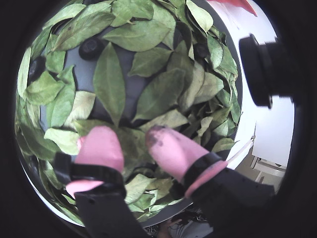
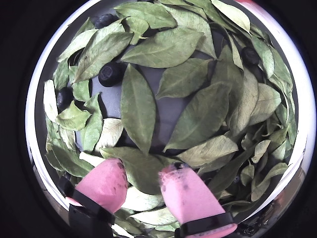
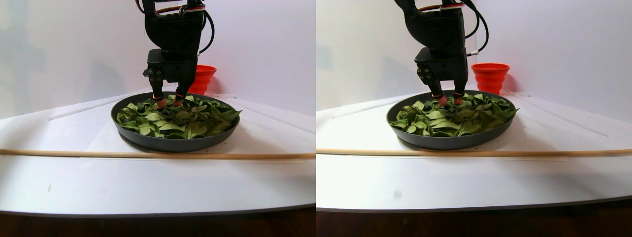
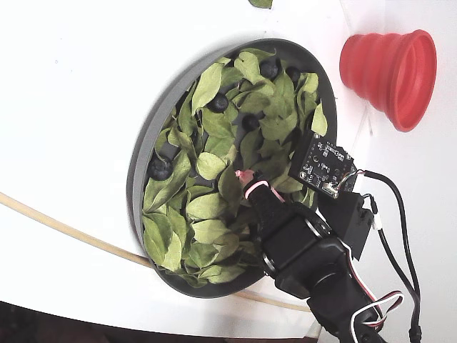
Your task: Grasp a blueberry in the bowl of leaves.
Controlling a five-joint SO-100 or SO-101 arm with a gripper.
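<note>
Brimming dark grey bowl of leaves (image 4: 143,153), scattered blueberries (image 2: 110,74).

- You will find no readable text, label, brand or number in any view; the small circuit board (image 4: 326,166) beside the arm carries marks too small to read.

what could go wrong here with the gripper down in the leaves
The open gripper has only leaves between its pink fingertips, so closing now would likely pinch a leaf, not a berry. The nearest exposed blueberry sits well ahead of the tips. Pushing lower could also press the tips into the bowl floor and shuffle leaves over the berries.
</note>
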